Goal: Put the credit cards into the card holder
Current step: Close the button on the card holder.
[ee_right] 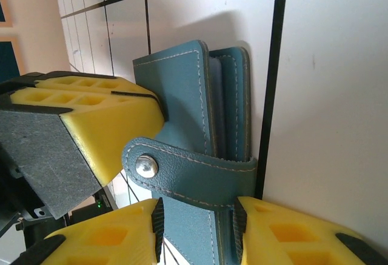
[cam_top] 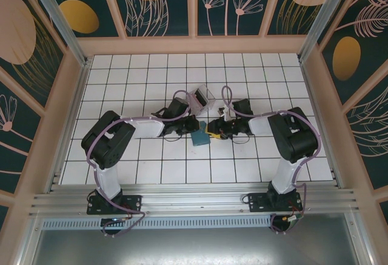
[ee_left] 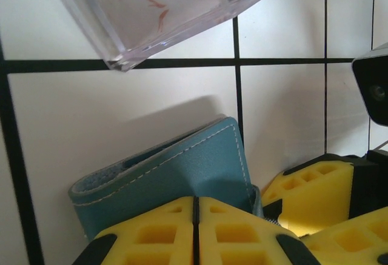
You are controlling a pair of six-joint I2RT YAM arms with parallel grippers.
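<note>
The card holder (cam_top: 199, 138) is a folded teal wallet on the white tiles between my two grippers. In the right wrist view its snap strap (ee_right: 182, 171) wraps round the open edge of the card holder (ee_right: 179, 89). My right gripper (ee_right: 199, 228) is part open round its near end, a pad against each side. My left gripper (ee_left: 196, 207) is shut, pads together, resting against the card holder (ee_left: 182, 168); its fingers (ee_right: 97, 110) press the teal face. The credit cards may be the pale surface with red marks inside the clear box (ee_left: 170, 10).
The clear plastic box (cam_top: 202, 98) lies tilted just beyond the grippers. My right gripper's yellow fingers (ee_left: 312, 189) crowd the wallet's right side in the left wrist view. Wooden walls ring the tiled floor (cam_top: 151, 168), which is bare to the left, right and near side.
</note>
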